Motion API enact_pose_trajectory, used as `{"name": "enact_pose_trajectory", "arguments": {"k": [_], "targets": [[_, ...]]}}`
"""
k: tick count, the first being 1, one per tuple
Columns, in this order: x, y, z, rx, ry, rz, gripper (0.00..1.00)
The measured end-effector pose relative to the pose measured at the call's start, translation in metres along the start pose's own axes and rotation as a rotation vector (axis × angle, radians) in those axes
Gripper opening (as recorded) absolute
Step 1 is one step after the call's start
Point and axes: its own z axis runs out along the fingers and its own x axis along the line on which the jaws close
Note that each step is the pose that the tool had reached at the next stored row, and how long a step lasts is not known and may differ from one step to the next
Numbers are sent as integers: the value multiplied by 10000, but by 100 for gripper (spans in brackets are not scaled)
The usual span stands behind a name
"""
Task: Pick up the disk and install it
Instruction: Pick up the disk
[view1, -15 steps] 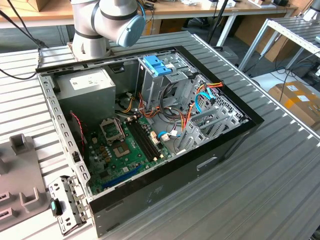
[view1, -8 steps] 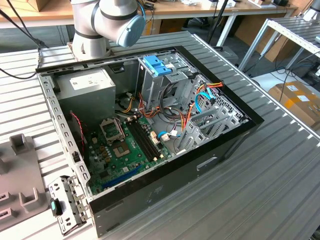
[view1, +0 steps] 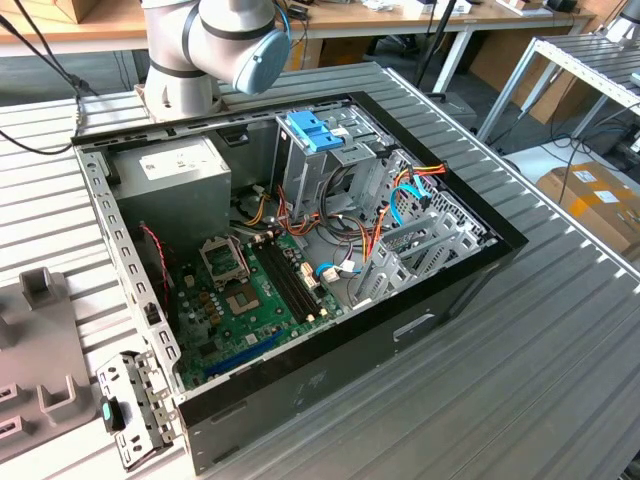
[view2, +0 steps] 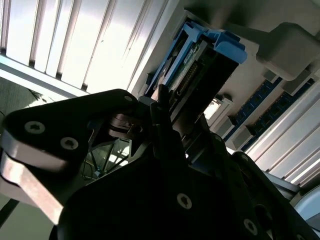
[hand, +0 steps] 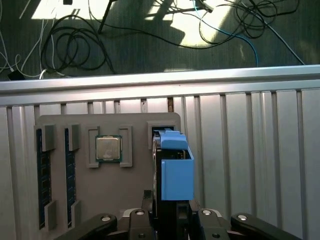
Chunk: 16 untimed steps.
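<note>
The black gripper (hand: 169, 214) is clamping the flat grey-metal, blue-railed disk (hand: 177, 172) edgewise, its long axis pointing toward the grey moulded tray (hand: 127, 197).

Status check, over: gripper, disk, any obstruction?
Gripper at the disk. Disk on edge at the grey holder. Processor chip beside it, apart; nothing blocking.

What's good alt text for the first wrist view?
The disk, in its blue carrier, stands on edge at a slot of a grey holder tray, with the gripper right at its near end. The tray also holds a processor chip and two memory sticks, on a ribbed metal table; cables lie on the floor beyond.
</note>
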Motion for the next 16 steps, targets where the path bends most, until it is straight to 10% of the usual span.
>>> {"name": "enact_pose_trajectory", "arguments": {"k": [16], "targets": [[0,0,-21,-4,2,-24,35]]}}
